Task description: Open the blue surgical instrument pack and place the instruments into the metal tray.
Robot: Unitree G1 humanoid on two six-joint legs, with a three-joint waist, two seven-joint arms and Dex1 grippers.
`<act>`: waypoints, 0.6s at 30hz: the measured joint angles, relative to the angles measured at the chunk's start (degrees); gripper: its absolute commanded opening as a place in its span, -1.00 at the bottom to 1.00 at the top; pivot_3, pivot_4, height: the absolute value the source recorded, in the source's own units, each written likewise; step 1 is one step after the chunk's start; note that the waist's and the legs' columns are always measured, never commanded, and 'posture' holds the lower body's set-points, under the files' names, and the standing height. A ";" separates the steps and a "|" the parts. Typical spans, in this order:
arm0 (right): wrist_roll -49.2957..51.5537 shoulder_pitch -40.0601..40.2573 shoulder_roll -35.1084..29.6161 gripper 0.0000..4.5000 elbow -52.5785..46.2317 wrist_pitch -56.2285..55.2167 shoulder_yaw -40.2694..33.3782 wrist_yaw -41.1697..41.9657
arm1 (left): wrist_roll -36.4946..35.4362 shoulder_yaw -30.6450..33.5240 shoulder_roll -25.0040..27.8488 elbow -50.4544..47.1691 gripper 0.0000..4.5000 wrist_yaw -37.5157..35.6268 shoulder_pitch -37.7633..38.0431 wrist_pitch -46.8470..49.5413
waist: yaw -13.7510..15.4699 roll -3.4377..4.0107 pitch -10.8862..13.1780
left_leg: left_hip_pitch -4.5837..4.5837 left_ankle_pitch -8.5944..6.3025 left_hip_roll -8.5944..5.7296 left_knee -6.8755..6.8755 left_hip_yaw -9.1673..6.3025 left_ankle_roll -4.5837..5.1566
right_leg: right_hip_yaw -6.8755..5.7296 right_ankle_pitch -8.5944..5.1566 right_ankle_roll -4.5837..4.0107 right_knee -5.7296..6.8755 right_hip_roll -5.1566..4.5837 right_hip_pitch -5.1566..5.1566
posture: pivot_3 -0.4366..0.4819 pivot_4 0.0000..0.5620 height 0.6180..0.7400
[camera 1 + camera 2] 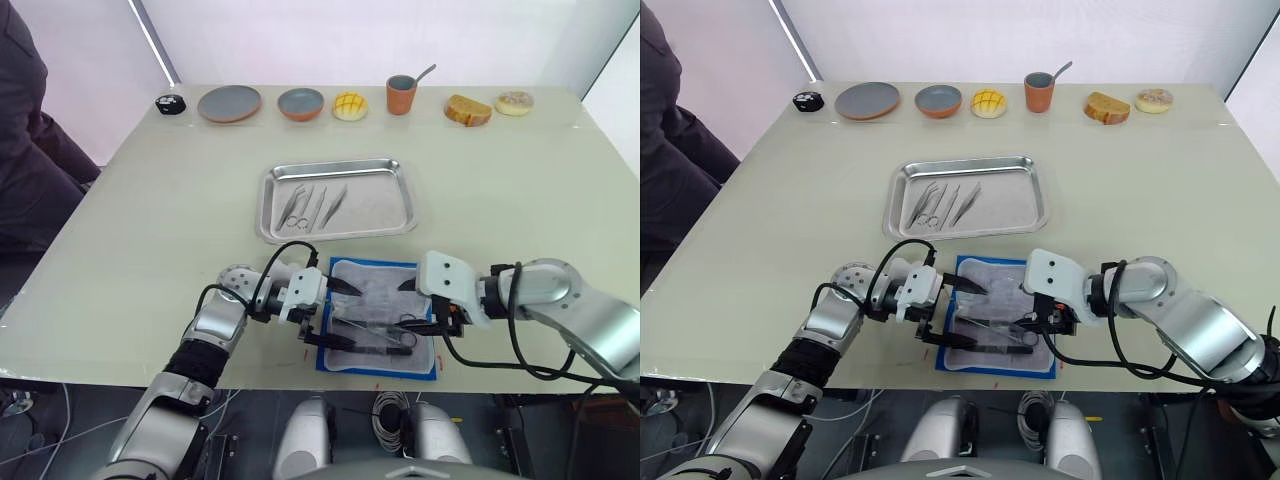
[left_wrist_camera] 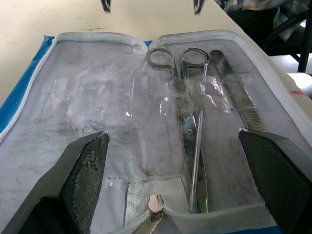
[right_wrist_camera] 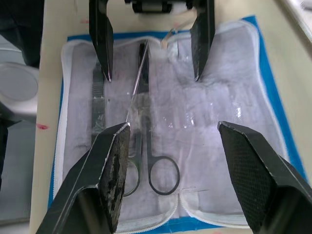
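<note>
The pack [image 1: 378, 315] lies unzipped and spread flat at the near edge of the table [image 1: 150, 220], its whitish inner face up and a blue border showing around it. It sits just in front of the tray [image 1: 336, 199], apart from it.

The left gripper [image 1: 335, 315] is down at the left side of the pack, fingers spread wide and holding nothing. The right gripper [image 1: 410, 308] faces it from the other side, over the right part of the pack, its fingers also spread and empty. The two grippers point toward each other with the middle of the pack between them.

In the left wrist view, ring-handled scissors [image 2: 187, 97] lie under clear plastic straps between that gripper's fingers [image 2: 87, 170], nearer the right-hand pad, with a slim probe beside them and flat tweezers [image 2: 236, 92] just beyond. The right wrist view shows the same scissors close to one of its own fingers [image 3: 114, 165], the rings lying next to the pad; whether they touch cannot be told.

In the tray, three or so instruments [image 1: 312, 206] lie side by side in its left half.

Along the far edge stand plates [image 1: 230, 103], a bun [image 1: 350, 105], a cup [image 1: 401, 94] and bread [image 1: 468, 110].
</note>
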 measured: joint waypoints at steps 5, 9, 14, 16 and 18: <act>-1.54 0.05 0.55 -0.03 -0.08 1.07 1.64 -0.01 | 0.00 -0.03 0.02 -0.23 1.00 -0.01 -0.14 0.90 | 0.00 0.00 0.00 | 0.00 0.00 0.00 0.01 0.00 0.00 | 0.00 0.00 0.00 0.01 0.00 -0.01 | -0.05 -0.47 1.00; -3.01 0.69 0.94 -0.03 -0.05 1.29 2.84 -0.19 | 0.00 -0.08 0.12 -0.43 1.00 -0.03 -0.26 1.55 | -0.03 -0.01 0.00 | 0.00 0.00 0.00 0.01 0.00 0.00 | 0.00 0.00 0.00 0.01 0.00 -0.01 | -0.05 -0.47 1.00; -4.09 1.26 1.73 -0.03 0.32 1.31 3.01 -0.18 | 0.02 -0.12 0.21 -0.65 1.00 0.06 -0.21 1.83 | -0.05 -0.02 0.00 | 0.00 0.00 0.00 0.01 0.00 0.00 | 0.00 0.00 0.00 0.02 0.00 -0.01 | -0.05 -0.47 1.00; -4.45 1.67 2.74 -0.03 1.23 1.25 3.51 -0.29 | 0.04 -0.12 0.26 -0.71 1.00 0.10 -0.19 1.83 | -0.07 -0.04 -0.01 | 0.00 0.00 0.00 0.01 0.00 0.00 | 0.00 0.00 0.00 0.03 0.00 -0.01 | -0.05 -0.47 1.00; -5.01 2.29 3.65 -0.03 1.75 1.25 4.51 -0.37 | 0.03 -0.12 0.29 -0.76 1.00 0.11 -0.19 1.83 | -0.09 -0.05 0.00 | -0.01 0.00 0.00 0.01 0.01 0.00 | 0.01 0.00 0.00 0.03 0.00 -0.02 | -0.05 -0.47 1.00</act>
